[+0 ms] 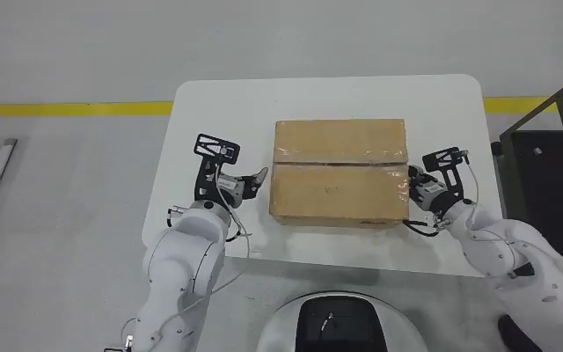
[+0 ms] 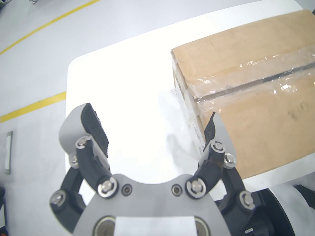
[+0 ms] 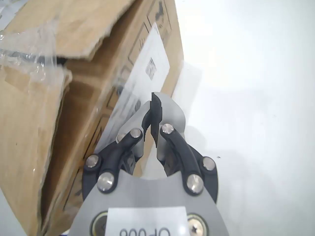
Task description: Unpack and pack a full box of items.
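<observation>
Though nearly finished, worth a call from the near side outward. Closest in, left gripper with fingers spread wide, holding nothing, hovering over the table just beside one short end of the box. Over on the other flank, right gripper with fingers pressed together, nothing visibly pinched between them, tucked close against the opposite end face, right by the white label stuck there.

Out to the box itself: sits square in the middle of the table, top flaps down, clear tape running along the centre seam. Not quite sealed at the right gripper's end, mind: one flap corner lifted and ragged, tape crumpled beside it. Contents hidden, nothing out on the table.

Judged from that: closing stage. Seam already parted, flaps folded shut again, just the box to straighten and the arms to withdraw left to do.
</observation>
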Motion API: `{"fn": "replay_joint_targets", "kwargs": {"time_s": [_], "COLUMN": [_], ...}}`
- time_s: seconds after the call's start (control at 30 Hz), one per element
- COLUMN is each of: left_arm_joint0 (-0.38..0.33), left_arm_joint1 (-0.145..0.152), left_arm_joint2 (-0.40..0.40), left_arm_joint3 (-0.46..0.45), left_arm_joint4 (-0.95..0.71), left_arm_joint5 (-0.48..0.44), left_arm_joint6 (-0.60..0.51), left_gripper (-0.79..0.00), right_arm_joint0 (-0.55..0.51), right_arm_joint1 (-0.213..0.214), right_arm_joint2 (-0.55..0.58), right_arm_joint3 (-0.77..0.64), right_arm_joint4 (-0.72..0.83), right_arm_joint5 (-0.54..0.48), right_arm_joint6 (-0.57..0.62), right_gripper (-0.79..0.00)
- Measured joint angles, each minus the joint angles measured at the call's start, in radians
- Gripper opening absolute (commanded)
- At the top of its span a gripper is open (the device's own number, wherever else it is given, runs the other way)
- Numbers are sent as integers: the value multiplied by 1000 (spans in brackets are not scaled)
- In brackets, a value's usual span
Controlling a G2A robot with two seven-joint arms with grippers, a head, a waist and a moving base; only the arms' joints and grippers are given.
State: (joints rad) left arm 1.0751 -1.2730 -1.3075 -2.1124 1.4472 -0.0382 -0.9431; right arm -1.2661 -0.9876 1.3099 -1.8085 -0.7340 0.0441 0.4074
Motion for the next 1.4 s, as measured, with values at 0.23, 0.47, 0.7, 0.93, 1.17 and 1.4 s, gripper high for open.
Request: {"fn": "replay_joint_targets", "kwargs": {"time_s": [0.23, 0.47, 0.7, 0.93, 1.17, 1.4], "left_arm_joint0": [14, 30, 24, 14, 11, 11], "left_arm_joint1": [1, -1, -4, -6, -6, -6], "left_arm_joint2": [-32, -40, -36, -27, -16, -16], "left_arm_joint3": [-41, -80, -112, -126, -125, -125], "left_arm_joint4": [22, -17, -65, -80, -70, -70], "left_arm_joint5": [21, 22, 6, 1, -16, -16], "left_arm_joint6": [24, 67, 116, 133, 139, 138], "left_gripper": [0, 0, 0, 0, 0, 0], "right_arm_joint0": [103, 88, -71, -239, -285, -284], "right_arm_joint1": [-32, -23, 8, 12, 10, 10], "right_arm_joint2": [-127, 10, 295, 486, 526, 526], "right_arm_joint3": [9, -106, -339, -504, -528, -528], "right_arm_joint4": [-56, -110, -180, -193, -201, -201], "right_arm_joint5": [73, 165, 55, -7, -33, -33], "right_arm_joint6": [-31, -34, 50, 84, 78, 78], "right_gripper": [-785, -785, -785, -785, -653, -219]}}
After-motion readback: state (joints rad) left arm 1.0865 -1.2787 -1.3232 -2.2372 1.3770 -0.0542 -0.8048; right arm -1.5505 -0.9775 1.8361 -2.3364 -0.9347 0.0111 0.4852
